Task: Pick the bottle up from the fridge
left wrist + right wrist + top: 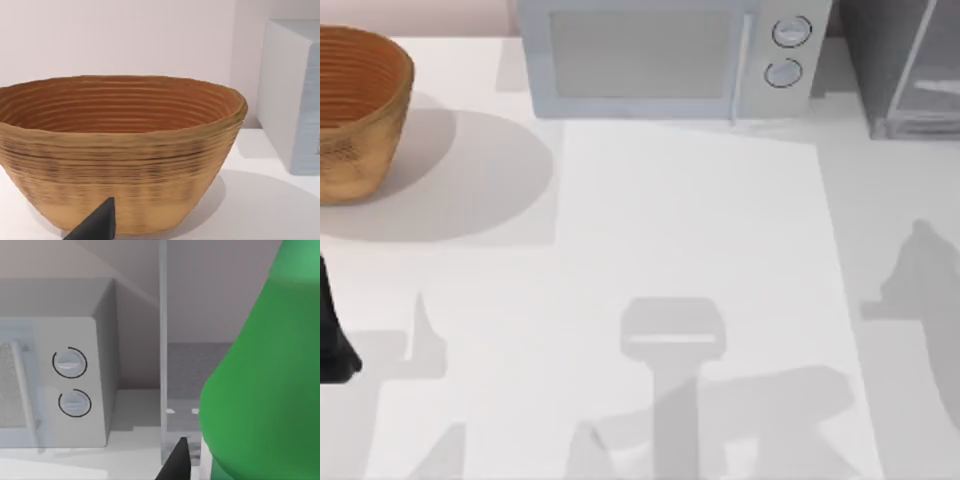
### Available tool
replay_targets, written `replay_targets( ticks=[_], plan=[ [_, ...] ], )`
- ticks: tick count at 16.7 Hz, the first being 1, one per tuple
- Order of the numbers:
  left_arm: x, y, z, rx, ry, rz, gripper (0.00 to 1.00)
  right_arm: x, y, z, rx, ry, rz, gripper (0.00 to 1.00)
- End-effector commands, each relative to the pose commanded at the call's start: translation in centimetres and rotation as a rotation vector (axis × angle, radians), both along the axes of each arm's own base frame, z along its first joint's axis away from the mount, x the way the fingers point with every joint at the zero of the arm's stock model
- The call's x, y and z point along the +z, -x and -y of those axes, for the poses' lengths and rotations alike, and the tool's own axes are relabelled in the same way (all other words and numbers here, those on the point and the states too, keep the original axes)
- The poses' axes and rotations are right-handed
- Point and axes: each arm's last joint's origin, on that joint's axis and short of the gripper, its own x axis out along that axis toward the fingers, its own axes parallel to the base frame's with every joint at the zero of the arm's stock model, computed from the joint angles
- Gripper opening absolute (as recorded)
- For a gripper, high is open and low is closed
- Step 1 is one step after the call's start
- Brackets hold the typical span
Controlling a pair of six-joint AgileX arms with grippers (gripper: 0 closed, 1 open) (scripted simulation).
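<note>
- The bottle [260, 390], bright green, looms very close in the right wrist view, just beside a dark fingertip [176, 462] of the right pincer; whether that pincer grips it I cannot tell.
- The fridge [905, 65] stands at the desk's [690, 250] far right corner, beside the pale microwave [670, 55].
- The left arm [332, 335] sits at the desk's left edge, near the woven basket [355, 110]; one fingertip [97, 225] shows before the basket, the pincer's state unclear.

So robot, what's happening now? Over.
Right gripper close beside the green bottle, by the fridge. Left arm parked at table's left, facing the basket. Nothing blocking.
</note>
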Motion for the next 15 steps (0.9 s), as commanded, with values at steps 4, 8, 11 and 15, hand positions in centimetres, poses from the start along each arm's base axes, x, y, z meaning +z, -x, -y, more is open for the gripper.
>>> replay_targets(
  ticks=[4, 8, 11, 15],
  plan=[
    [0.0, 0.0, 0.0, 0.0, 0.0, 0.0, 1.0, 1.2, -4.1, -4.8, -0.001, 0.005, -0.024, 0.0],
    [0.0, 0.0, 0.0, 0.0, 0.0, 0.0, 1.0, 0.0, -7.3, -11.6, 0.001, 0.009, -0.032, 0.0],
    [0.0, 0.0, 0.0, 0.0, 0.0, 0.0, 1.0, -2.1, -8.1, -16.8, 0.004, 0.01, -0.03, 0.0],
    [0.0, 0.0, 0.0, 0.0, 0.0, 0.0, 1.0, -5.5, -7.7, -22.1, 0.007, 0.01, -0.025, 0.0]
  ],
)
